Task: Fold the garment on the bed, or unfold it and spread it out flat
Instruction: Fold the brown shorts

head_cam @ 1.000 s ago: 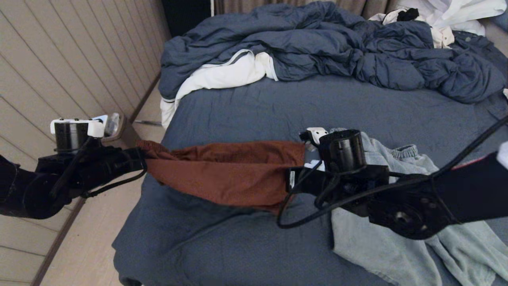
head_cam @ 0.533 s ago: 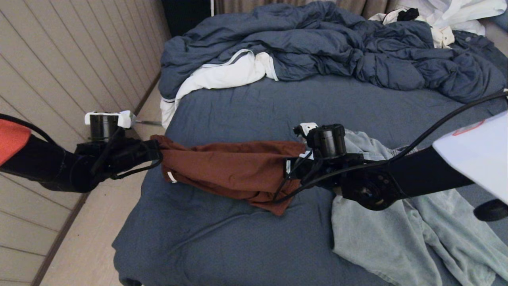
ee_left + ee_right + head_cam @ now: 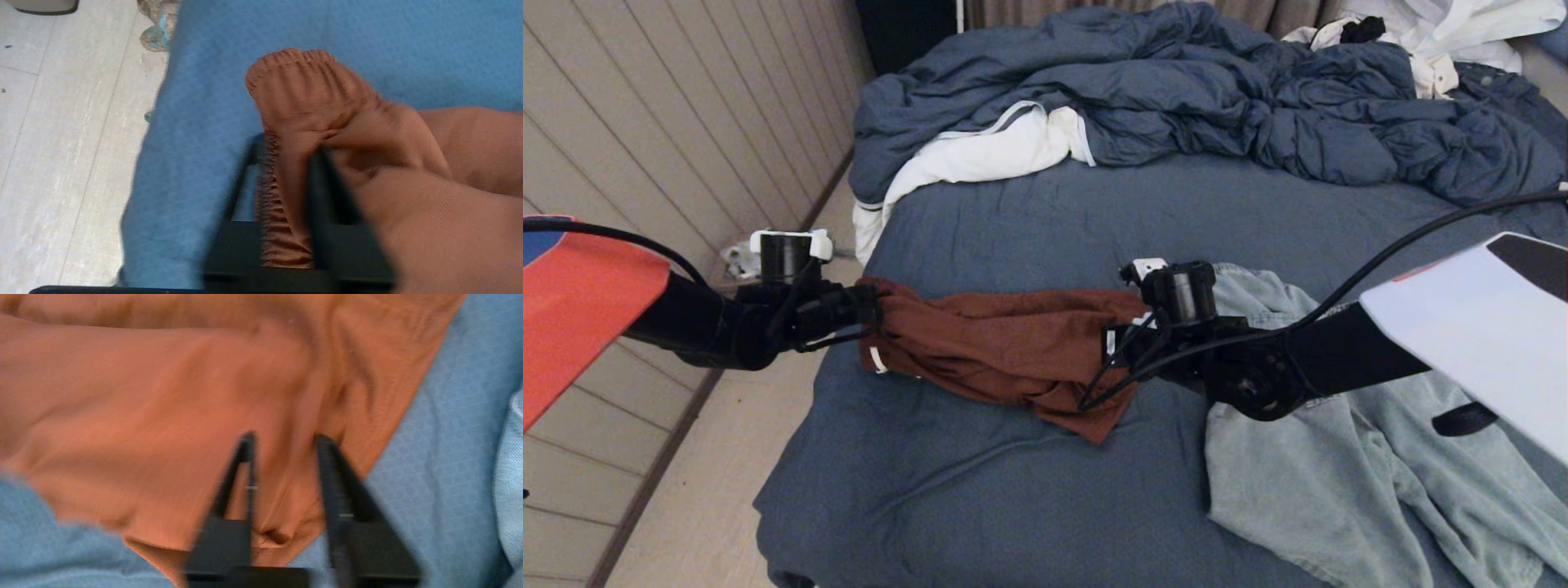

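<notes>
A rust-brown garment [image 3: 1005, 351] with an elastic waistband lies crumpled across the bed [image 3: 1094, 220], near its left edge. At the garment's left end my left gripper [image 3: 870, 314] stands open, and the gathered waistband [image 3: 286, 102] still lies loosely between the fingers [image 3: 320, 183]. My right gripper [image 3: 1115, 347] is at the garment's right end, open as well. In the right wrist view a fold of the brown cloth [image 3: 163, 396] sits slack between its fingers [image 3: 327, 465], down on the blue sheet [image 3: 449, 437].
A pale grey-blue garment [image 3: 1339, 474] is spread on the bed to the right, under my right arm. The rumpled blue duvet [image 3: 1176, 90] with white lining fills the far side, with white clothes [image 3: 1445, 33] behind. The floor [image 3: 711, 506] and a panelled wall lie left.
Both arms moved forward and down, and the left one inward. The garment went from stretched taut in the air to slack on the sheet. Both grippers have opened.
</notes>
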